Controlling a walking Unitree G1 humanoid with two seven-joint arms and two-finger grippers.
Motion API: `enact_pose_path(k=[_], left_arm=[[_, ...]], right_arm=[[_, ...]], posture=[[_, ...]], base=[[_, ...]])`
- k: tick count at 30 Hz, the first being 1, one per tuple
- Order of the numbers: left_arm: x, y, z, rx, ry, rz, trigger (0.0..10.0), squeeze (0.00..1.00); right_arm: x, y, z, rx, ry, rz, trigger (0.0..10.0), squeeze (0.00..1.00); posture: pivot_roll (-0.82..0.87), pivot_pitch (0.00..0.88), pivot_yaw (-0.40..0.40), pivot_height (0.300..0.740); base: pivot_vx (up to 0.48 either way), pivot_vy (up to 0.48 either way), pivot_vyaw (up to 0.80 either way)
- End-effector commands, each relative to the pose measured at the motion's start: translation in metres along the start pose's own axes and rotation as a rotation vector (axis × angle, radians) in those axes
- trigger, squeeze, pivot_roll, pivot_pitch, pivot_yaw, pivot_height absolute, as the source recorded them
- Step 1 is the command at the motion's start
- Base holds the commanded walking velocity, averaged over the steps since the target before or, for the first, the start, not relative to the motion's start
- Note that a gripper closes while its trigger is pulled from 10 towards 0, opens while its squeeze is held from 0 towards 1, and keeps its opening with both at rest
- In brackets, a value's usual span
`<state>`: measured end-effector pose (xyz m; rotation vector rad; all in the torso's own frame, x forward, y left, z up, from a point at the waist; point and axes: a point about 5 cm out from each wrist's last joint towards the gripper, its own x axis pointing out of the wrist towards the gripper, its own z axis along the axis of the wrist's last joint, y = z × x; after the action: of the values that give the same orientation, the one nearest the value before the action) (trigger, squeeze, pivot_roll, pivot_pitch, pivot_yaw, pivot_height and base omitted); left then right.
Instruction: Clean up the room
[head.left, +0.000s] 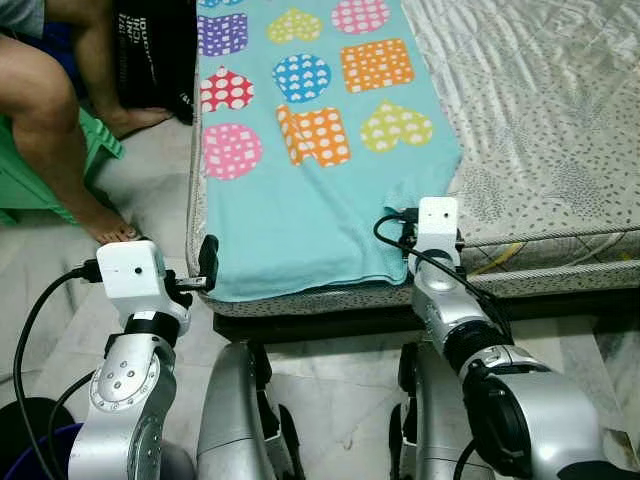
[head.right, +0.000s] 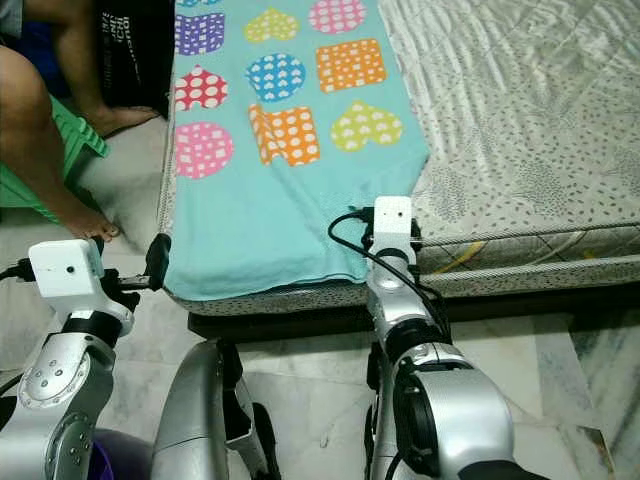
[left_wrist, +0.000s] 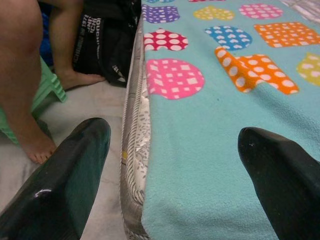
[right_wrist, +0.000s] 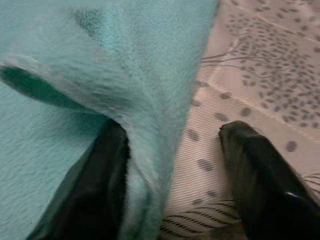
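A teal fleece blanket (head.left: 300, 200) printed with spotted hearts, circles and squares lies spread on the left side of the bed. My left gripper (left_wrist: 172, 135) is open at the blanket's near left corner, one finger over the floor and the other over the fleece, with the mattress edge between them. At the near right corner my right gripper (right_wrist: 175, 127) is open too, and the blanket's raised, folded edge (right_wrist: 145, 100) sits between its fingers, against the left finger (right_wrist: 95, 175). In the left eye view the right wrist (head.left: 437, 222) hides those fingers.
The grey patterned mattress (head.left: 540, 120) stretches to the right on a dark bed frame (head.left: 330, 322). A person's bare legs (head.left: 50, 120) and a green stool (head.left: 95, 150) stand left of the bed, with a black bag (head.left: 155, 50) behind. A dark bucket (head.left: 20, 430) sits near my left arm.
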<state>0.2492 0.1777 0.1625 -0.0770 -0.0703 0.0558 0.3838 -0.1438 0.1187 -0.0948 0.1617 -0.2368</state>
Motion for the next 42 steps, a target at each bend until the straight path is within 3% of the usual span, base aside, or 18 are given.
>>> enact_pose_path(k=[1,8,10,12,13,21,22,23,32,42], left_arm=[[-0.003,0.007,-0.004,0.013,0.02,0.034,10.0,0.0],[-0.002,0.007,-0.005,0.008,0.019,0.037,10.0,0.0],[-0.002,0.007,-0.004,0.008,0.019,0.038,10.0,0.0],[-0.002,0.007,-0.004,0.007,0.019,0.039,10.0,0.0],[-0.002,0.007,-0.004,0.006,0.019,0.039,10.0,0.0],[-0.001,0.007,-0.005,0.001,0.02,0.04,10.0,0.0],[-0.001,0.007,-0.005,0.0,0.021,0.04,10.0,0.0],[-0.001,0.007,-0.005,-0.002,0.022,0.041,10.0,0.0],[-0.002,0.008,-0.008,-0.006,0.031,0.044,10.0,0.0],[-0.006,0.01,-0.013,-0.004,0.05,0.054,10.0,0.0]], right_arm=[[-0.002,-0.005,-0.01,0.044,0.037,-0.031,0.0,0.0],[-0.003,-0.031,-0.029,0.16,0.129,-0.133,0.0,0.0],[-0.002,-0.037,-0.03,0.161,0.128,-0.151,2.9,0.0],[-0.002,-0.044,-0.031,0.164,0.126,-0.174,8.5,0.0],[-0.001,-0.05,-0.031,0.161,0.125,-0.187,10.0,0.0],[-0.001,-0.072,-0.032,0.14,0.11,-0.223,10.0,0.0],[-0.002,-0.074,-0.033,0.133,0.106,-0.227,10.0,0.93],[-0.003,-0.078,-0.035,0.117,0.101,-0.236,10.0,1.0],[-0.012,-0.093,-0.047,0.072,0.118,-0.265,10.0,1.0],[-0.044,-0.112,-0.059,-0.004,0.11,-0.265,10.0,1.0]], posture=[[0.07,0.271,0.112,0.547],[0.07,0.269,0.112,0.547],[0.06,0.268,0.113,0.547],[0.06,0.268,0.113,0.547],[0.06,0.267,0.113,0.547],[0.05,0.262,0.111,0.547],[0.05,0.261,0.111,0.547],[0.05,0.261,0.111,0.547],[0.04,0.255,0.106,0.547],[0.0,0.242,0.104,0.547]], base=[[0.0,0.0,0.0],[0.0,0.0,0.0],[0.0,0.0,0.0],[0.0,0.0,0.0],[0.0,0.0,0.0],[0.0,0.0,0.0],[0.0,0.0,0.0],[0.0,0.0,0.0],[0.0,0.0,0.0],[0.0,0.0,0.0]])
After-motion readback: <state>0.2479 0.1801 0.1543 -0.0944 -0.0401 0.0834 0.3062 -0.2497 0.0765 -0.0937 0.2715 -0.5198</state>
